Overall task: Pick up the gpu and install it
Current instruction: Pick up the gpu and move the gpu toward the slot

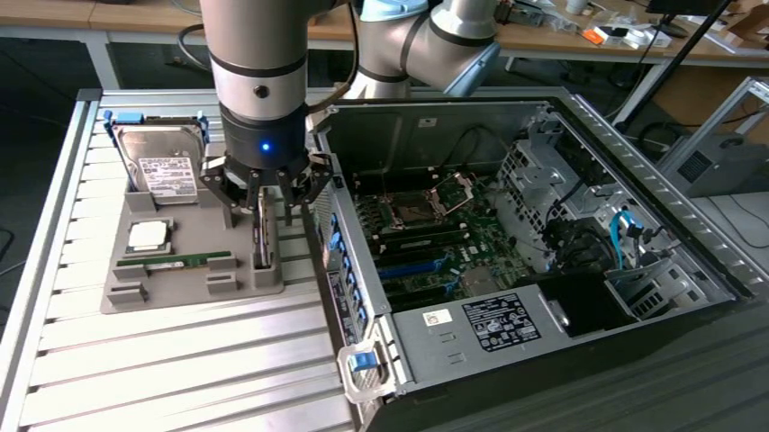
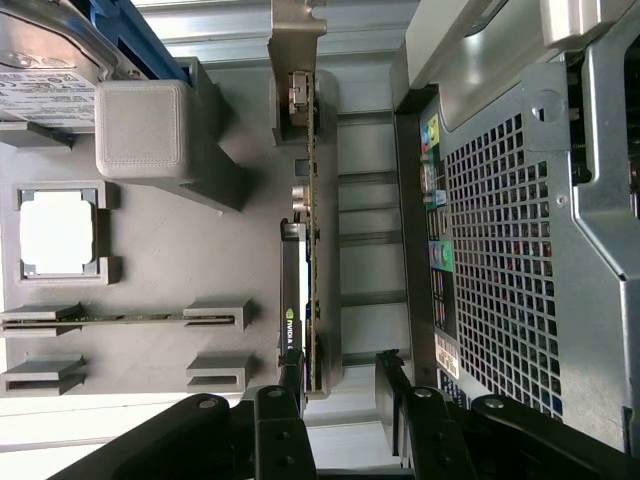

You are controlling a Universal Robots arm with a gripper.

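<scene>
The gpu (image 1: 262,241) stands on its long edge in a slot of the grey holder tray (image 1: 180,290), just beside the open computer case (image 1: 517,225). In the wrist view the gpu (image 2: 308,250) shows edge-on, a dark board with a black cooler and its silver bracket (image 2: 297,40) at the far end. My gripper (image 1: 272,212) hangs straight above the card, open. Its black fingers (image 2: 290,378) straddle the near end of the card, which sits closer to one finger than the other. Nothing is gripped.
The tray also holds a silver hard drive (image 1: 162,171), a square processor chip (image 1: 149,236) and a slim green memory stick (image 1: 180,261). The case's motherboard (image 1: 433,238) lies exposed, and its perforated rear wall (image 2: 500,270) stands close beside the card.
</scene>
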